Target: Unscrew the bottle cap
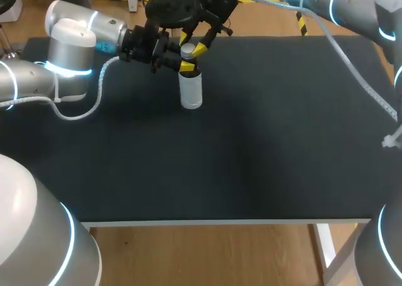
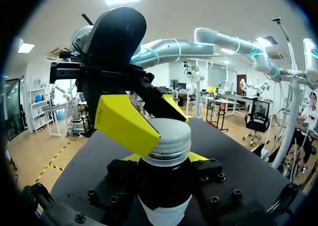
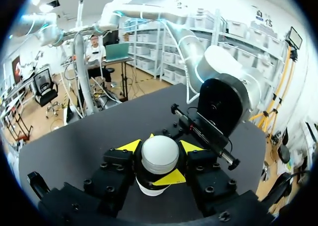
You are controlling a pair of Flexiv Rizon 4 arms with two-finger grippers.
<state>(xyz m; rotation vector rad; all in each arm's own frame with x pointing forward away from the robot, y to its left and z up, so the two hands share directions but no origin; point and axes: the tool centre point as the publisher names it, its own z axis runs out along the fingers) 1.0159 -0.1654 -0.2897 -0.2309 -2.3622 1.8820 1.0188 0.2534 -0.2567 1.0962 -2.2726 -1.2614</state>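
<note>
A small bottle with a white label stands upright on the black table, toward the back left. Its silver ridged cap is on top, seen white from above in the right wrist view. My left gripper comes in from the side and is shut on the bottle's dark upper body, just under the cap. My right gripper hangs down from above, its yellow fingertips pressed on the cap from two sides. In its own view the right gripper straddles the cap.
The left arm's white cable droops onto the mat left of the bottle. The table's front edge runs across the near side. Open mat stretches in front and to the right of the bottle.
</note>
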